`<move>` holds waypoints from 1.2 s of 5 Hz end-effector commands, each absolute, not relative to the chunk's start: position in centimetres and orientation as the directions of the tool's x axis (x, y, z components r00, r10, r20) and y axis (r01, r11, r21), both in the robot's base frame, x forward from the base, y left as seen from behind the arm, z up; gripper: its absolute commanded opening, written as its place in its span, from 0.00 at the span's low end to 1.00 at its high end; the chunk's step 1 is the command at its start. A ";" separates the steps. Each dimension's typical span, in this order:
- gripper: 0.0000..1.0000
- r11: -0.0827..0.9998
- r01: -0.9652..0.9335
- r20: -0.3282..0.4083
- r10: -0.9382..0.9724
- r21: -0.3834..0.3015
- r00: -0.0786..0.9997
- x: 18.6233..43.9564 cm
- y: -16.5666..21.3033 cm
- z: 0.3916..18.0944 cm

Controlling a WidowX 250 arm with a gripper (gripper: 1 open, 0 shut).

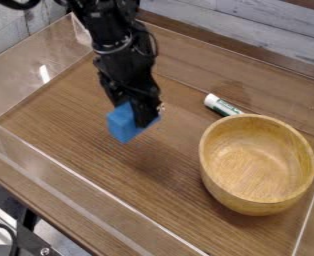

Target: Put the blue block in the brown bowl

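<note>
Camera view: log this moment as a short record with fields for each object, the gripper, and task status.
blue block: clamped in the gripper, lifted off the table, left of the bowl in the picture
gripper: pointing steeply down, shut on the blue block
brown bowl: upright on the table, empty
marker: white and green, lying on the table just behind the bowl
table: dark wood grain, clear walls along its edges
task status: block held, not yet over the bowl
</note>
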State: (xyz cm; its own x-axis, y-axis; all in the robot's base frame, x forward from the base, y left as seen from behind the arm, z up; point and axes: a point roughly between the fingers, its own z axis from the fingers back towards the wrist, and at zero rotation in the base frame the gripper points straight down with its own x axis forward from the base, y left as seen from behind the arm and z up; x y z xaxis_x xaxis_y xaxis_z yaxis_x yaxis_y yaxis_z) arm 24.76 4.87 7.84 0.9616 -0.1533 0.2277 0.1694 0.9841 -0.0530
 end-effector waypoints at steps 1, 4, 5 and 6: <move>0.00 0.987 0.157 0.310 -0.144 -0.016 0.940 26.4 6.0 10.2; 0.00 0.992 0.125 0.395 -0.126 0.028 0.910 28.2 8.5 11.4; 0.00 0.992 0.116 0.417 -0.123 0.043 0.900 28.5 9.3 11.7; 0.00 0.993 0.104 0.439 -0.118 0.055 0.891 28.9 10.1 11.8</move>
